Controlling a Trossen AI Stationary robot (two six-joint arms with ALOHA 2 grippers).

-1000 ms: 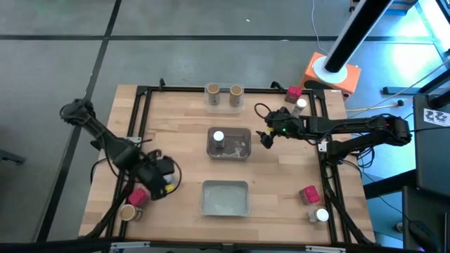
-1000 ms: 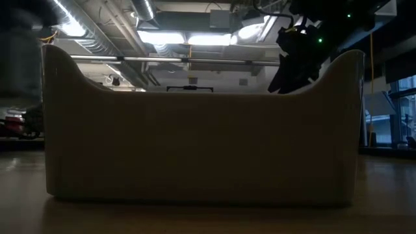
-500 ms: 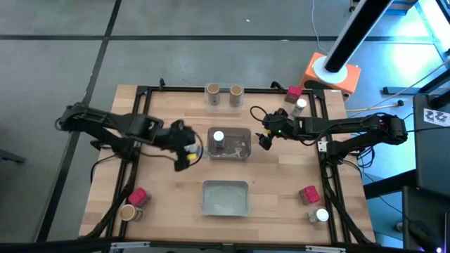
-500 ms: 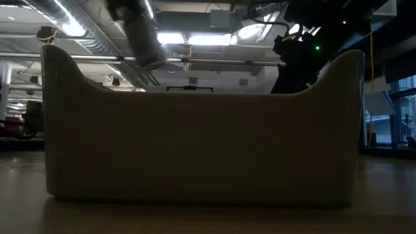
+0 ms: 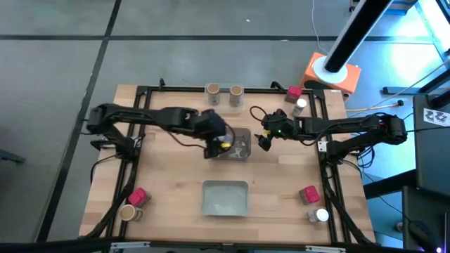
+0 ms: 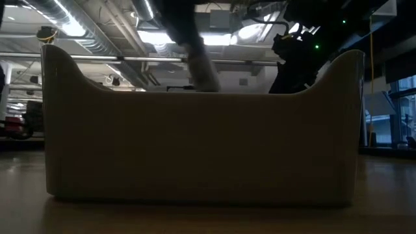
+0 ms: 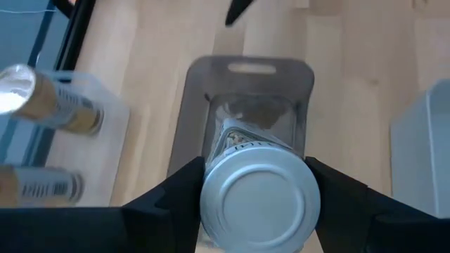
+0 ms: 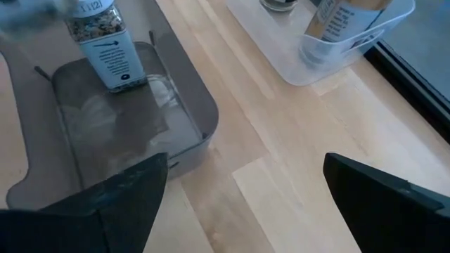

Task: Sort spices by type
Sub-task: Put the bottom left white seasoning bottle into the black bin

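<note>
My left gripper is over the left part of the grey tray at mid-table, shut on a glass spice jar with a round silver-white lid. The right wrist view shows a jar upright in that tray; it is not the held one. My right gripper is open, just right of the tray. Two tan-topped cylinders stand at the far edge. In the low view the near tray's wall hides the table beyond it. My left gripper pinches the jar between its two fingers, one on each side of its top end at the lid. It comes from above, pointing down into the tray. The jar hangs tilted under the fingers; its base is above the tray.
A red box and a white-lidded jar are at the far right. A red box and a tan cylinder are near left; another red box and jar near right. A pale tray sits near centre.
My left gripper has swung from the table's near-left area toward the right and far side, carrying the jar clear of the table, and now holds it over the grey mid-table tray. It has stayed shut on the jar throughout. My right arm has scarcely moved.
</note>
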